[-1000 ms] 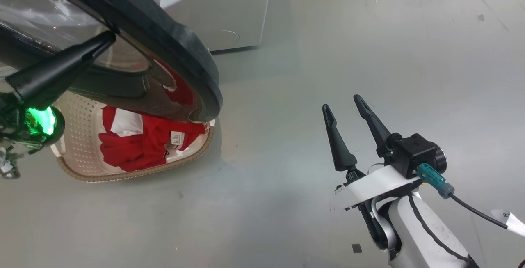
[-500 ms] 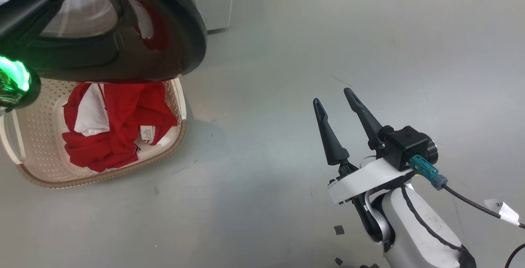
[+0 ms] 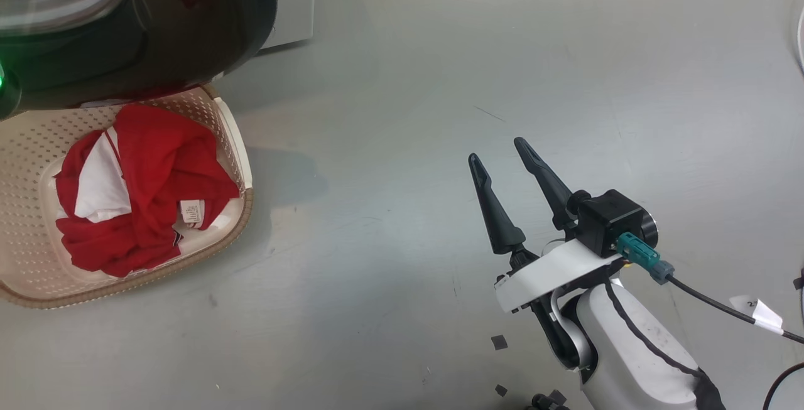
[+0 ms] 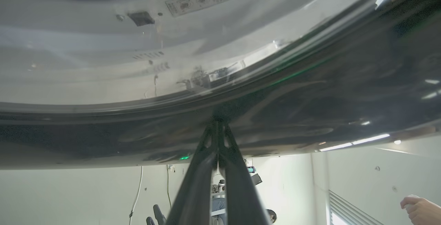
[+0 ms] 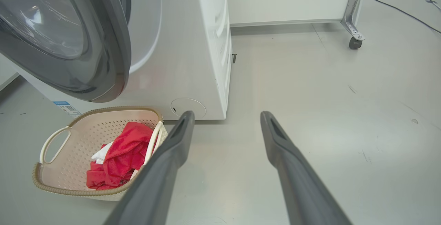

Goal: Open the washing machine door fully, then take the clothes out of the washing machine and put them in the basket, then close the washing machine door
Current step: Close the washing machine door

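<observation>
Now, left claw [image 4: 217,125]: closed, I'm pressing its tips against the washing machine door [image 5: 115,45].
Right claw [image 3: 496,151]: I'm holding it open over the floor [image 3: 389,221].
Door handling: I'm expecting it to be stiff and slick, so I'm pushing on the black ring [image 4: 310,108], not the glass [image 4: 103,63].
Clothes [image 3: 151,165]: lying in the basket [image 3: 233,140].

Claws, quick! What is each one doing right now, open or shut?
Left claw: shut, holding nothing, tips against the door.
Right claw: open, empty.
</observation>
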